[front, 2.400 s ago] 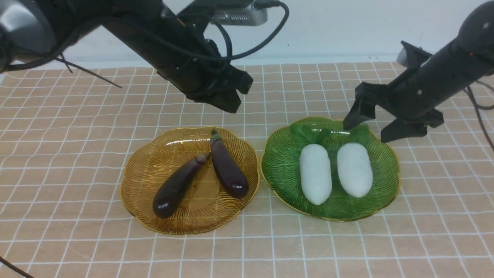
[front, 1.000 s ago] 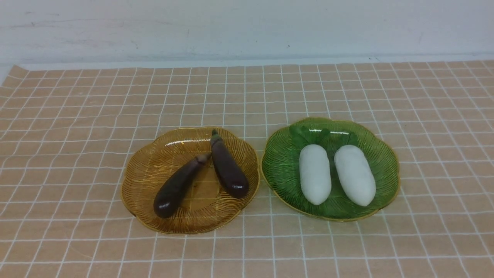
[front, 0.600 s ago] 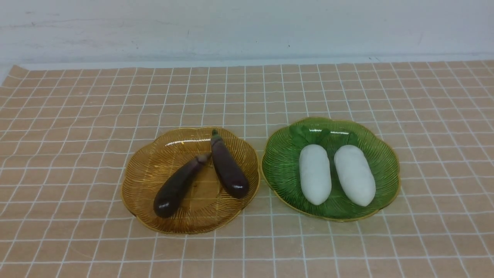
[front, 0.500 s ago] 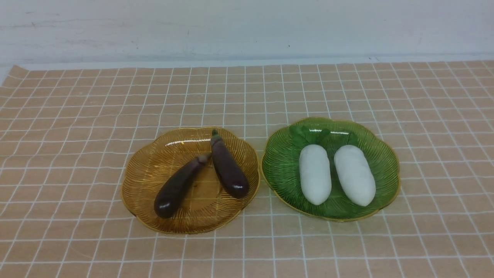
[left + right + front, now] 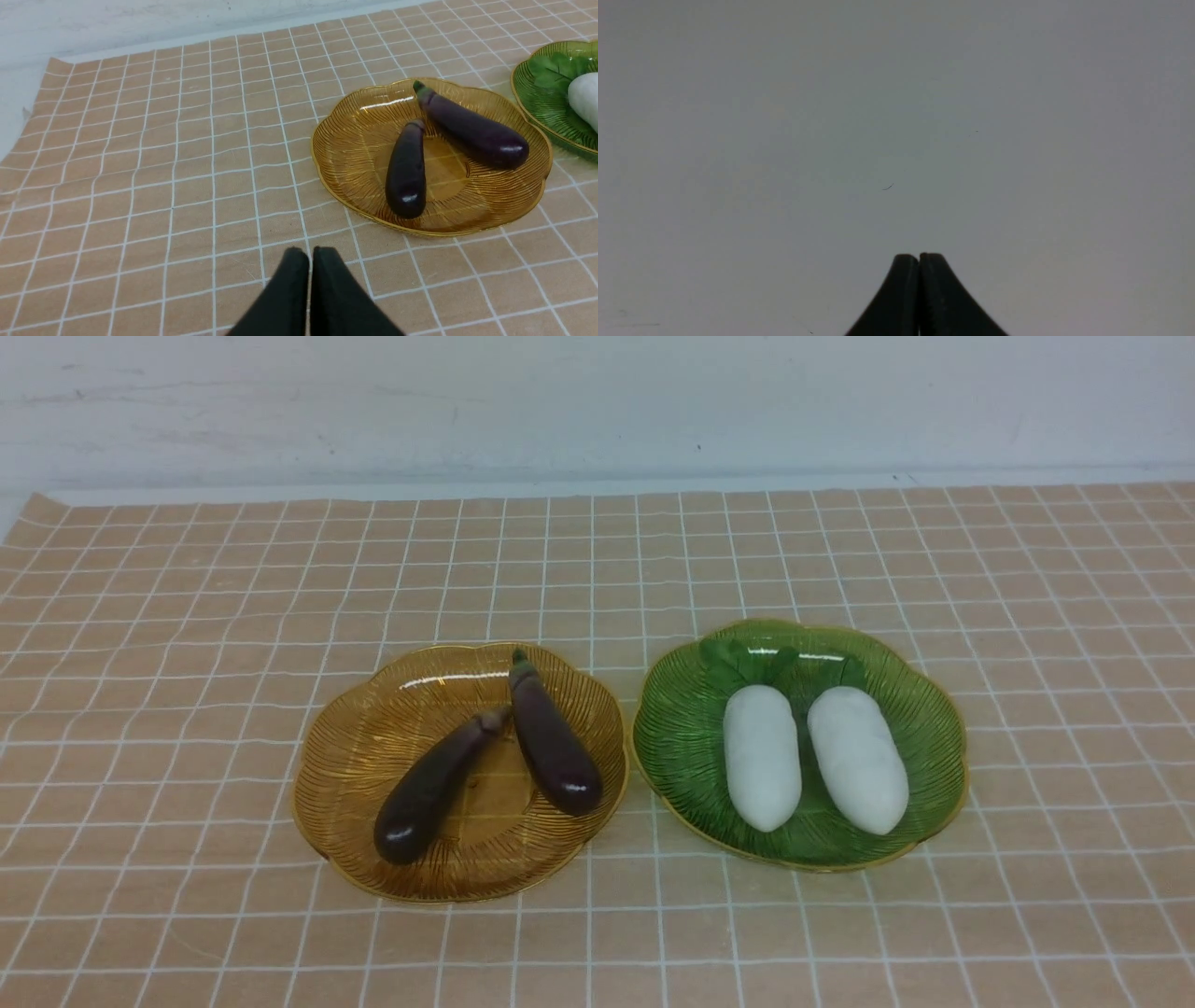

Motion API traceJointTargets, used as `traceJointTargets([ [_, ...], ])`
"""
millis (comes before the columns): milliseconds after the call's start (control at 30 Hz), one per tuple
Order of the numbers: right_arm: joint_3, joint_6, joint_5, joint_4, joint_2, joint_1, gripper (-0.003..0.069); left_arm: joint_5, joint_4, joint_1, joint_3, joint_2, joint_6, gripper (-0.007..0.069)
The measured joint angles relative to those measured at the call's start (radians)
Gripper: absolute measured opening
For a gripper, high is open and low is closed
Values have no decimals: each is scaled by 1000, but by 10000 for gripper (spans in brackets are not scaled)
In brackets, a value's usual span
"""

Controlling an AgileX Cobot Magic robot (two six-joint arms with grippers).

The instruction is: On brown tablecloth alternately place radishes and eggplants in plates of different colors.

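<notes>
Both plates were set on the tablecloth [image 5: 280, 952], one plate [image 5: 345, 737] at nine o'clock from the other plate [image 5: 934, 709], their rims close together. In the nine-o'clock plate two eggplants were laid: one eggplant [image 5: 555, 744] with its stem pointed to eleven, the other eggplant [image 5: 434, 795] to one o'clock. In the three-o'clock plate two radishes were placed side by side: one radish [image 5: 763, 758] at nine o'clock from the other radish [image 5: 858, 760], their leaves turned roughly towards twelve. Behind the tablecloth, a wall [image 5: 597, 411] was seen at twelve.

Front, left wrist views share amber plate [image 5: 350, 765].
</notes>
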Motion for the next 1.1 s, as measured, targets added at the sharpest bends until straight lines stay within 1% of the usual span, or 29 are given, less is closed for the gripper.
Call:
traceJointTargets([
  [100, 0, 0, 1, 0, 0, 0, -15, -17, -8, 0, 4, 0, -4, -3],
  [200, 0, 0, 2, 0, 0, 0, -15, -95, -13, 0, 34, 0, -7, -3],
  [300, 0, 0, 3, 0, 0, 0, -15, -237, -25, 11, 99, -24, 9, -3],
  [333, 0, 0, 3, 0, 0, 0, -15, -300, -43, 29, 133, -40, 28, -3],
  [400, 0, 0, 3, 0, 0, 0, -15, -363, -74, 62, 186, -67, 58, -3],
  [467, 0, 0, 3, 0, 0, 0, -15, -430, -133, 133, 273, -117, 121, -3],
  [500, 0, 0, 4, 0, 0, 0, -15, -467, -188, 190, 346, -146, 177, -3],
  [567, 0, 0, 4, 0, 0, 0, -15, -481, -212, 217, 371, -150, 204, -3],
  [600, 0, 0, 7, 0, 0, 0, -15, -504, -245, 259, 429, -154, 249, -3],
  [700, 0, 0, 8, 0, 0, 0, -15, -528, -288, 316, 519, -154, 301, -3],
  [867, 0, 1, 8, 0, 0, 0, -15, -529, -301, 329, 594, -154, 311, -3],
  [1100, 0, 1, 9, 0, 0, 0, -15, -530, -308, 329, 595, -154, 311, -3],
])
